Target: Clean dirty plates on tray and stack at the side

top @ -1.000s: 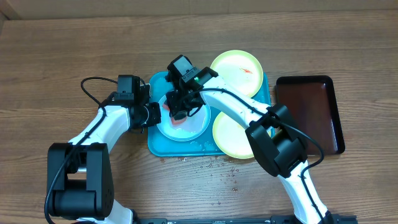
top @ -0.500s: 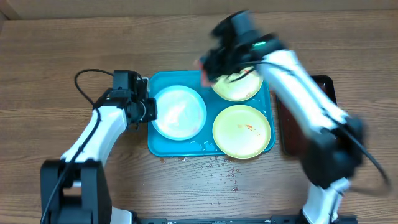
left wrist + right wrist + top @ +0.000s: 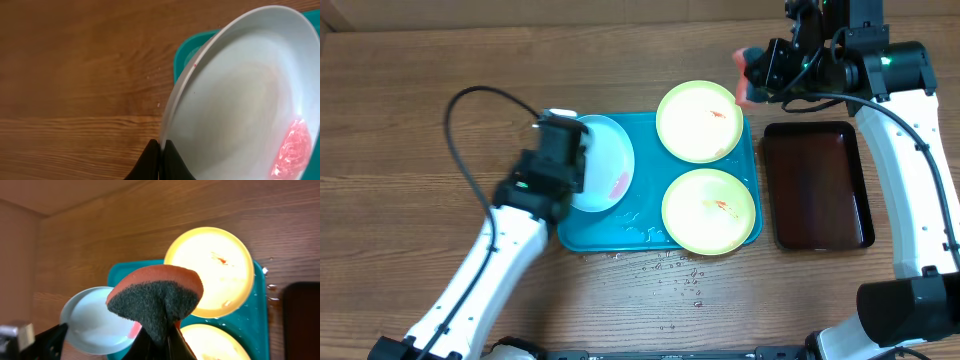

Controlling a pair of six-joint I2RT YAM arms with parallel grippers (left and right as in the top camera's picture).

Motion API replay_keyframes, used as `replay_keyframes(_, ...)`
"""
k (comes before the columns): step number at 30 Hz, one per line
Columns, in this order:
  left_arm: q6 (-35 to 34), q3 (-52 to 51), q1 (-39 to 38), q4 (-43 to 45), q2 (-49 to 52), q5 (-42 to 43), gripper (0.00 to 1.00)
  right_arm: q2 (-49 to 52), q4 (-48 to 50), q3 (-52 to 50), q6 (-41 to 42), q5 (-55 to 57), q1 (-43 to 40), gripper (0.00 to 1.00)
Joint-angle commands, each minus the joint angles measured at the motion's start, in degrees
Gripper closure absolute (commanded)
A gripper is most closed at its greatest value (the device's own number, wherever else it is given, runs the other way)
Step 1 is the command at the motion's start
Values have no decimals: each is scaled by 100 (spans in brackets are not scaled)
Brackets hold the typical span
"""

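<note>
Overhead: straight down from high above the tray (image 3: 645, 190), whole table (image 3: 410, 80) framed; left wrist: pressed close to the pale plate (image 3: 240, 100) at the tray's left edge; right wrist: high over the tray's far right corner, looking down past a sponge (image 3: 155, 300); tray and pale plate shared by all 3.

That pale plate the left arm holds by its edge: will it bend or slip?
Probably stiff: the pale plate holds its round shape though the left gripper pinches only its rim. Possibly slippery, since the tray beneath looks wet.
</note>
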Motion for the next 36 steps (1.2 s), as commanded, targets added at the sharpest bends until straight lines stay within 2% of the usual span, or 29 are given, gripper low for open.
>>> replay_keyframes(1, 39, 160, -723, 24, -83, -2297, 96, -37, -22, 26, -146, 234, 11, 96)
replay_keyframes(8, 46, 160, -2017, 295, -28, -4782, 96, -37, -48, 26, -146, 275, 9, 96)
replay_keyframes(12, 114, 160, -2433, 487, -28, -5652, 96, -37, -72, 26, -146, 275, 11, 96)
replay_keyframes(17, 538, 160, -2708, 822, -28, -5995, 96, -37, -109, 26, -146, 280, 9, 96)
replay_keyframes(23, 562, 160, -2726, 861, -28, -5941, 96, -37, -140, 26, -144, 297, 9, 96)
replay_keyframes(25, 560, 160, -2726, 844, -28, -5805, 96, -37, -140, 26, -144, 297, 11, 96)
replay_keyframes(28, 557, 157, -2702, 793, -28, -4996, 96, -37, -138, 26, -146, 310, 11, 96)
replay_keyframes(31, 450, 157, -2524, 566, -28, -3388, 96, -37, -149, 26, -146, 319, 11, 96)
replay_keyframes(36, -610, 157, -1744, -70, -28, -1309, 96, -37, -153, 26, -146, 319, 11, 96)
